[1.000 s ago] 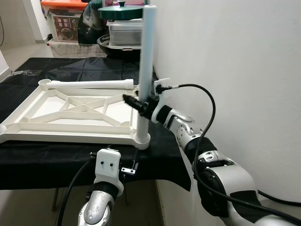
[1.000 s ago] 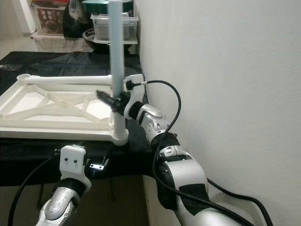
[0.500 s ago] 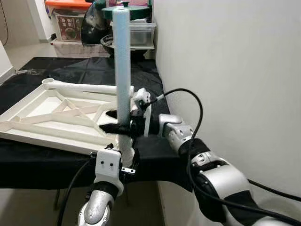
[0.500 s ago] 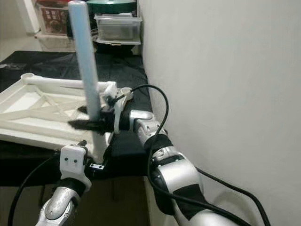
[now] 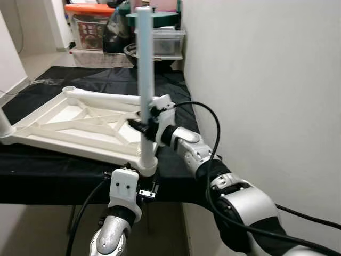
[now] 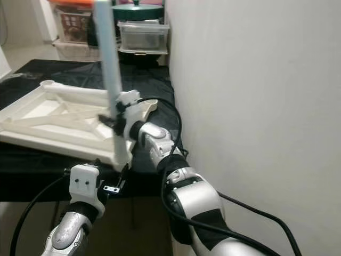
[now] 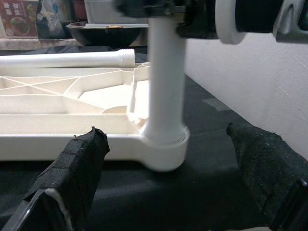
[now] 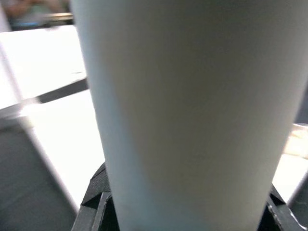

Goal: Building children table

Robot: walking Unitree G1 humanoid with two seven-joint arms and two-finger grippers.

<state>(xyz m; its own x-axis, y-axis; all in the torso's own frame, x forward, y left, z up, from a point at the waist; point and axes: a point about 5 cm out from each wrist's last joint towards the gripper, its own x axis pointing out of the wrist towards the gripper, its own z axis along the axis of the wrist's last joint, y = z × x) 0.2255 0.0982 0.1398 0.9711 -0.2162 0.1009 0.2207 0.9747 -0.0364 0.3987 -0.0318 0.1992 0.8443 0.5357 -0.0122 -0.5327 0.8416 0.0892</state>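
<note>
The right end effector [image 5: 143, 127] is closed around the upright white table leg [image 5: 144, 80], partway up, most likely so it can turn or steady the leg in its corner socket [image 5: 147, 166]. The leg stands in the near corner of the upside-down white tabletop [image 5: 69, 130], which lies on the black-covered bench [image 5: 176, 160] with its ribs facing up. A second leg [image 5: 114, 98] lies flat on the far side of the tabletop. The left end effector [image 7: 178, 192] waits low by the bench edge, fingers [image 7: 77, 168] spread wide, aimed at the socket
</note>
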